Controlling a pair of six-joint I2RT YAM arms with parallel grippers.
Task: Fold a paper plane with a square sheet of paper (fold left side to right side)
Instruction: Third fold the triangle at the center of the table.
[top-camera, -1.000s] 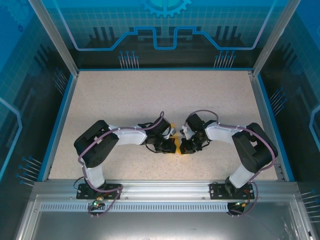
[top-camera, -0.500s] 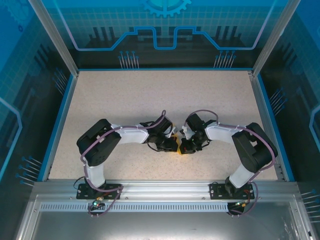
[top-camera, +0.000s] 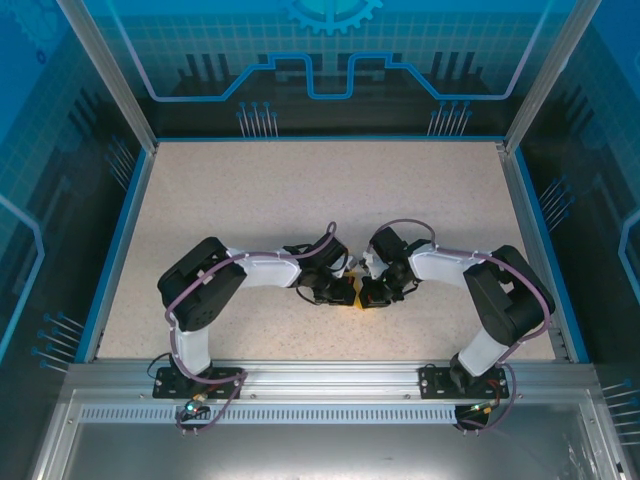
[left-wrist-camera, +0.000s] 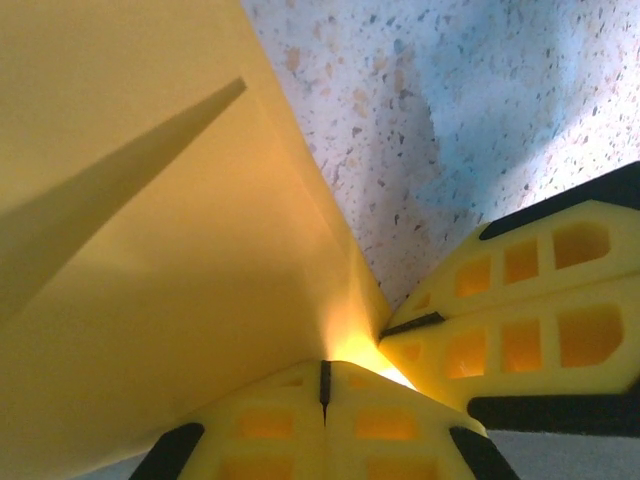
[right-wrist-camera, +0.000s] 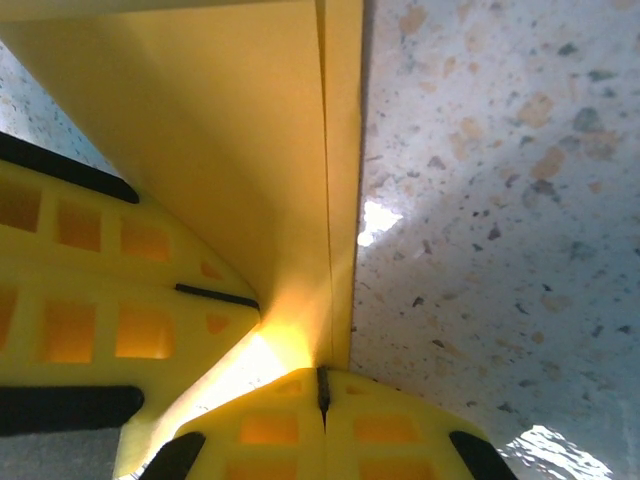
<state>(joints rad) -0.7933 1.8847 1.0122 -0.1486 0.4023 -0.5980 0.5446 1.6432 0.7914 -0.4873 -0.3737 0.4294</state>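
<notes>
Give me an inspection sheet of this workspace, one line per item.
Surface: speckled table, blue-edged.
Job's things: orange-yellow paper, layered edges showing, between the two grippers.
Clutter: nothing seen.
Grippers: left gripper shut, right gripper shut, tips facing each other at the paper; whether either pinches it cannot be told.
Cables: purple cables, looped above the table, clear of the paper.
Surroundings: blue printed panels and metal frame posts around the table.
</notes>
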